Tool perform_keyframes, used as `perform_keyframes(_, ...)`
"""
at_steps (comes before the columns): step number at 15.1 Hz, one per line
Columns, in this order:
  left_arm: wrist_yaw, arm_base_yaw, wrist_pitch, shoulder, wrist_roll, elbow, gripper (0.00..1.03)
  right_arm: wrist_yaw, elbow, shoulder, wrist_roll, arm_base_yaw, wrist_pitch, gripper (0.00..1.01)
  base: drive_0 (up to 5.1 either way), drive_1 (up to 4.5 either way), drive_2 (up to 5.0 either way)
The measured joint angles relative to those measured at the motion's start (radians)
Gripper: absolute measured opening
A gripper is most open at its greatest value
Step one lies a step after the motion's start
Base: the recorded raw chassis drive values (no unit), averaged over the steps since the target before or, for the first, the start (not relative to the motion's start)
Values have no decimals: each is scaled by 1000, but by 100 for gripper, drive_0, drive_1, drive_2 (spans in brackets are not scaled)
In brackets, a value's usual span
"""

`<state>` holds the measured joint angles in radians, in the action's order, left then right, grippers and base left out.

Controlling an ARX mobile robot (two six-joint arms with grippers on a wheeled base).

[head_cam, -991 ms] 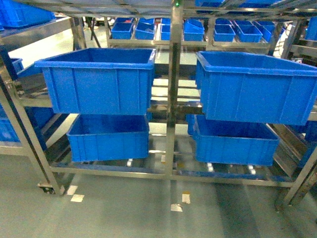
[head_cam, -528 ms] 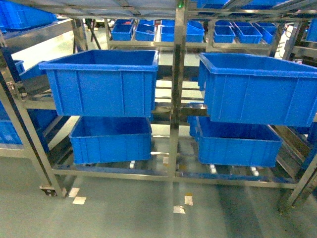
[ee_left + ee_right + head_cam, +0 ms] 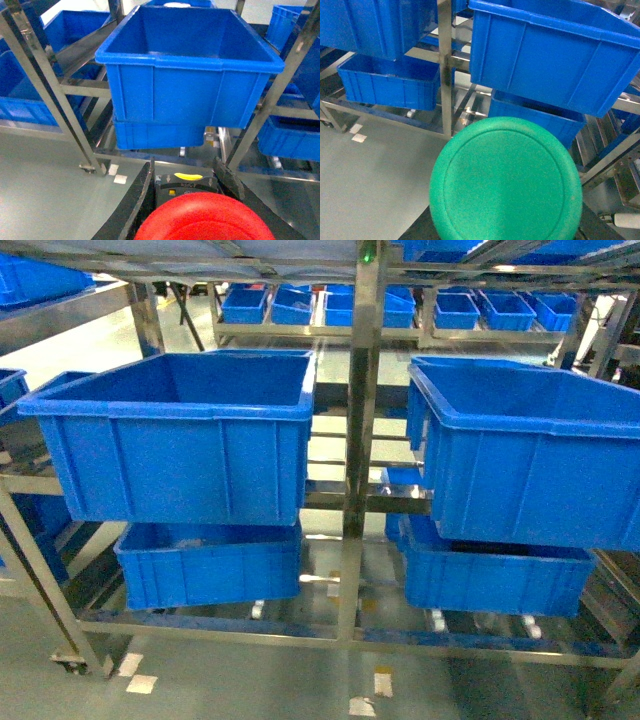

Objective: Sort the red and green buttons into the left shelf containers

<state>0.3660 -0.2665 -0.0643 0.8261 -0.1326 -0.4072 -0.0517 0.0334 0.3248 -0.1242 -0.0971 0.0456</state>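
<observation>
Buttons number two: a red button (image 3: 205, 220) sits clamped between the left gripper's (image 3: 185, 182) dark fingers (image 3: 132, 200), and a green button (image 3: 506, 180) fills the right wrist view, so whether that gripper grips it I cannot tell. Carrying is still under way; next comes lifting each over a rim and letting go. Four large bins face the robot; the upper left bin (image 3: 170, 410) looks nearest.

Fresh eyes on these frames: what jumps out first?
Four big blue bins on a steel rack dominate the head view: upper left bin, upper right bin, and a lower one under each. Each wrist view is crowded by a button cap at the bottom: a red button between the left claw's fingers, and a green button filling the right wrist view.
</observation>
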Motion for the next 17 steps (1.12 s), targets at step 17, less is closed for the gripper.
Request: perform_keyframes(17,0,1,-3,3,0,0,29,1,0,0,0,0,2,34,-4,244,-253)
